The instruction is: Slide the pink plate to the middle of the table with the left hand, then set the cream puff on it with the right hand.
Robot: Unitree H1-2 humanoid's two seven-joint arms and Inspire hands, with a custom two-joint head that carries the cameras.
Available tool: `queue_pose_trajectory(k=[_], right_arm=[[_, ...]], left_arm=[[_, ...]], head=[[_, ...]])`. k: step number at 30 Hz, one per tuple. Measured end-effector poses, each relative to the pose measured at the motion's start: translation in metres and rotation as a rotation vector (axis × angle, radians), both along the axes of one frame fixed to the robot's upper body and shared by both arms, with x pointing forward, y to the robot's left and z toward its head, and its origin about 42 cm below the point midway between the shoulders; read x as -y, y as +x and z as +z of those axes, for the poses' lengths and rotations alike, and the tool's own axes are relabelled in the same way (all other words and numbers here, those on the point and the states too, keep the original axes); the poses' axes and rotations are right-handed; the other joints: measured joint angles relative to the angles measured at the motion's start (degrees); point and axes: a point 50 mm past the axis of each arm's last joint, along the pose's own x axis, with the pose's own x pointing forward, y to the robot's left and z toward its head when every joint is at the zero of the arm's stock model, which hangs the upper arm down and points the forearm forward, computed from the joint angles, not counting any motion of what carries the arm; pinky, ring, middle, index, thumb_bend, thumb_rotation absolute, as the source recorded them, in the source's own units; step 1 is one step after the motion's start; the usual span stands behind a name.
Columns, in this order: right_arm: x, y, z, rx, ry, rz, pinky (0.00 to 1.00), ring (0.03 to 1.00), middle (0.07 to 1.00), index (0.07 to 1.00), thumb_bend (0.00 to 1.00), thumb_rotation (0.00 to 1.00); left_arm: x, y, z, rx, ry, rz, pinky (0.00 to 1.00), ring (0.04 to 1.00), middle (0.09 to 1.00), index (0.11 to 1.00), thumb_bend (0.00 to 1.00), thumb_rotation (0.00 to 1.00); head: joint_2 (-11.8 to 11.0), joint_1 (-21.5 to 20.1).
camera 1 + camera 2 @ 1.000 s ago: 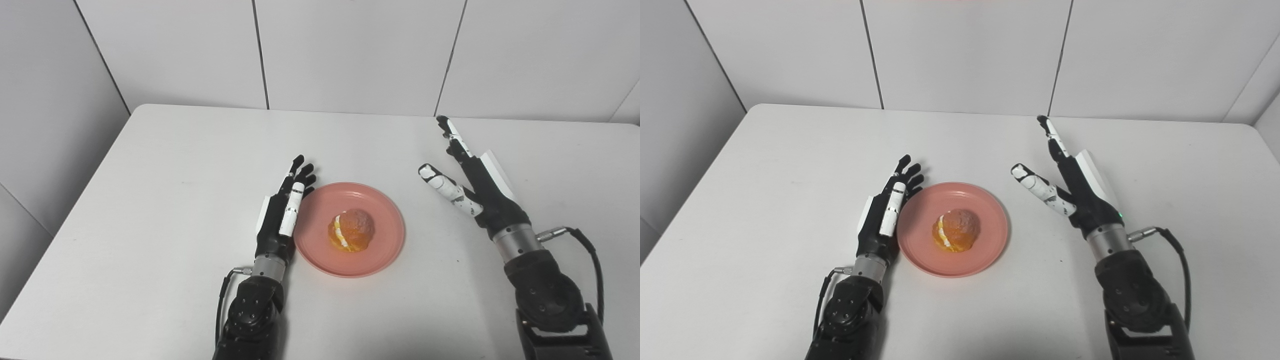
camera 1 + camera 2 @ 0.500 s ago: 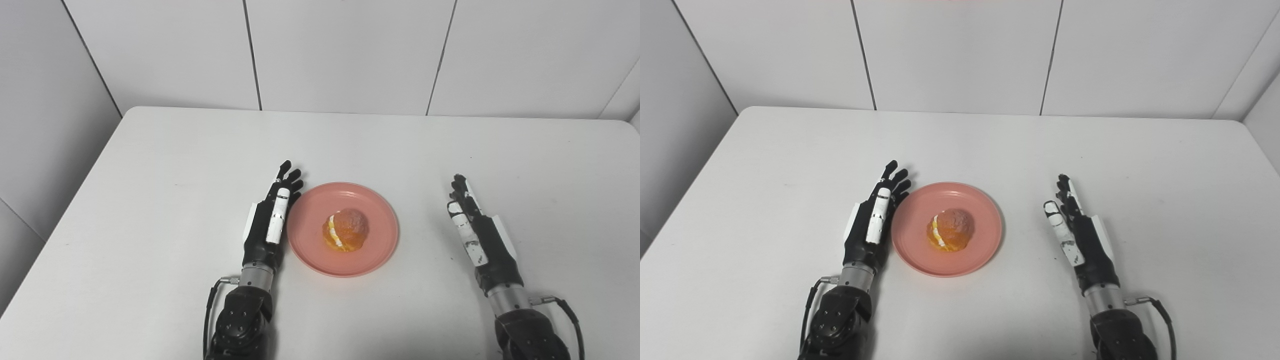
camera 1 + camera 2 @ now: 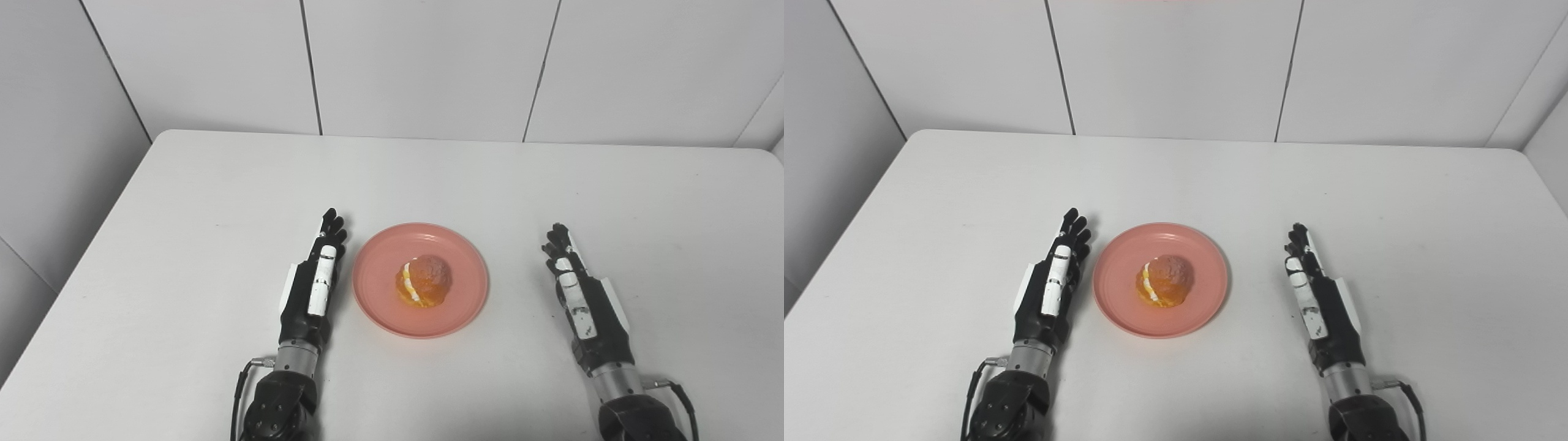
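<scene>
The pink plate (image 3: 465, 294) sits near the middle of the white table (image 3: 429, 177). A golden cream puff (image 3: 424, 281) with a white cream stripe lies on the plate's centre. My left hand (image 3: 312, 285) rests edge-on on the table just left of the plate, a small gap apart from its rim, fingers straight and holding nothing. My right hand (image 3: 582, 297) lies edge-on to the right of the plate, well apart from it, fingers straight and empty.
White panelled walls (image 3: 429, 61) rise behind the table's far edge. The table's left edge (image 3: 79, 245) runs diagonally beside a grey wall. Nothing else stands on the tabletop.
My right hand has pulled back toward me and lowered, its thumb folding in beside the fingers. My left hand has slid back and away from the plate's rim. The camera shifted slightly.
</scene>
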Motion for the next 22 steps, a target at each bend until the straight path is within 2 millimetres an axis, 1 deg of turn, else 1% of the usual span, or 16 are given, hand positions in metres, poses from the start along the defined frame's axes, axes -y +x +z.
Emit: queue_pose_trajectory(k=[3,6,18,20,22], right_arm=[[-0.0004,0.0002,-0.0011,-0.002,0.022,0.006,1.00,1.000,1.000,1.000,0.39,1.00],[-0.0004,0.0004,-0.0015,0.000,0.024,0.013,1.00,1.000,1.000,1.000,0.37,1.00],[-0.0035,-0.0026,-0.0013,0.003,0.005,0.024,1.00,1.000,1.000,1.000,0.36,1.00],[-0.0037,-0.0029,-0.0012,0.004,0.003,0.025,1.00,1.000,1.000,1.000,0.35,1.00],[-0.0037,-0.0029,-0.0012,0.004,0.003,0.025,1.00,1.000,1.000,1.000,0.33,1.00]], left_arm=[[-0.0032,0.0001,-0.0003,-0.001,0.015,-0.009,1.00,0.995,1.000,1.000,0.41,1.00],[-0.0062,0.0003,-0.0005,-0.001,0.033,-0.020,1.00,0.993,1.000,1.000,0.40,1.00],[-0.0082,0.0002,-0.0004,-0.001,0.057,-0.039,1.00,0.982,0.994,1.000,0.40,1.00],[-0.0082,0.0002,-0.0003,-0.003,0.059,-0.043,1.00,0.989,0.998,1.000,0.42,1.00],[-0.0085,0.0002,-0.0001,-0.005,0.060,-0.045,1.00,0.991,0.999,1.000,0.41,1.00]], head=[[0.0,0.0],[0.0,0.1],[0.4,0.1],[0.4,0.2],[0.4,0.2]])
